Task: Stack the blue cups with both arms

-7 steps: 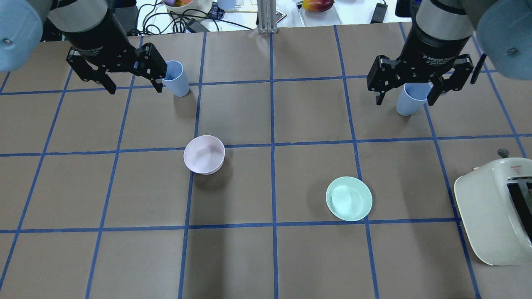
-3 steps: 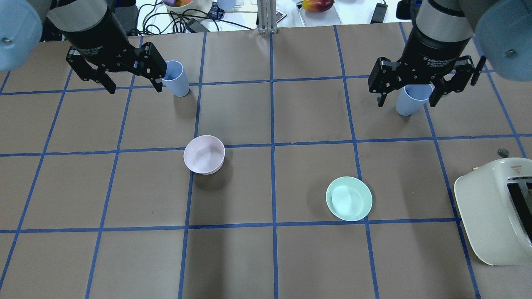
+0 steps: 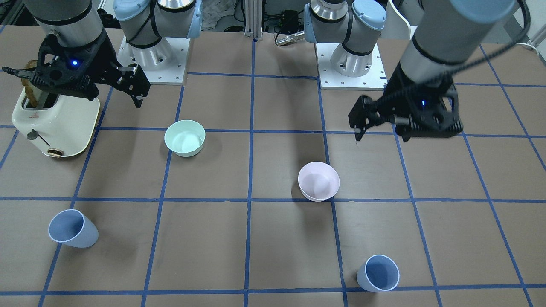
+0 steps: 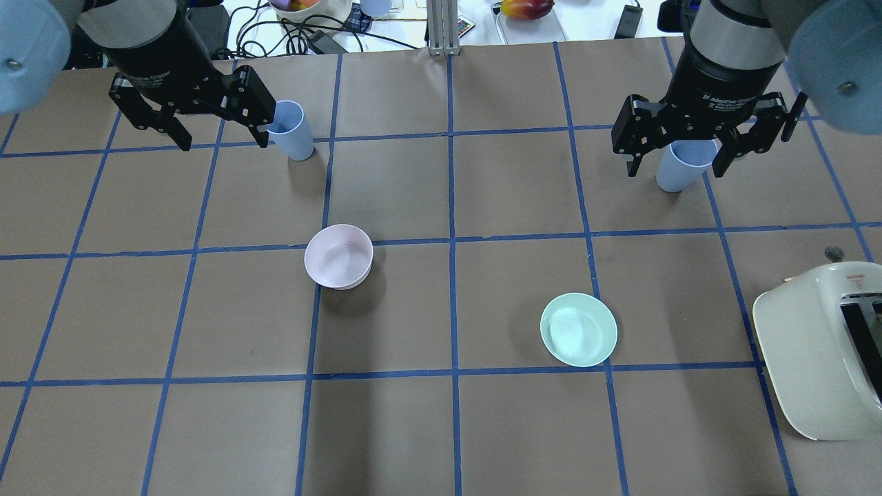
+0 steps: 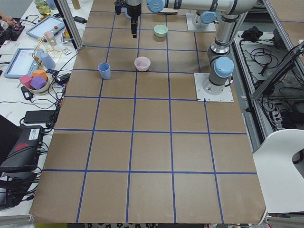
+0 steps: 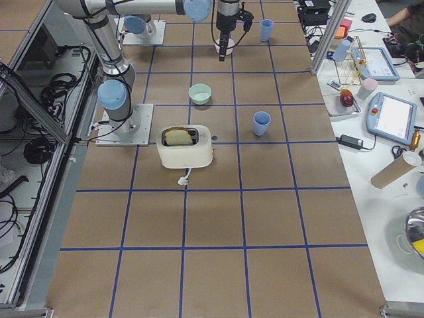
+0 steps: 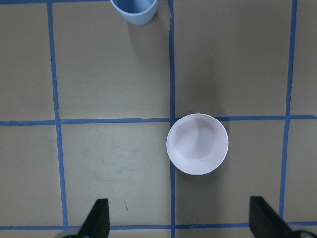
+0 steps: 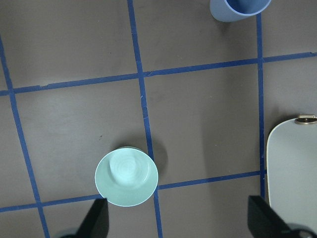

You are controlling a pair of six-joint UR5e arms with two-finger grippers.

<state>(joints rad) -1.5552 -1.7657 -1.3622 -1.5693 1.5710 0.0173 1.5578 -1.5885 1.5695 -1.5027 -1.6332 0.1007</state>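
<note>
Two blue cups stand upright and apart on the table. One cup (image 4: 293, 134) (image 3: 379, 273) is at the far left, the other cup (image 4: 679, 172) (image 3: 72, 229) at the far right. My left gripper (image 4: 222, 141) (image 7: 181, 220) is open and empty, high above the table; its cup (image 7: 133, 10) shows at the top edge of the left wrist view. My right gripper (image 4: 677, 169) (image 8: 181, 220) is open and empty, also high; its cup (image 8: 240, 9) shows at the top edge of the right wrist view.
A pale pink bowl (image 4: 338, 256) (image 7: 197, 144) sits left of centre. A mint-green bowl (image 4: 579, 329) (image 8: 127, 176) sits right of centre. A cream toaster (image 4: 820, 351) (image 3: 55, 119) stands at the table's right edge. Cables and clutter lie beyond the far edge.
My left gripper has shifted slightly toward the far edge of the table and both grippers stay open. The cups and bowls have not moved.
</note>
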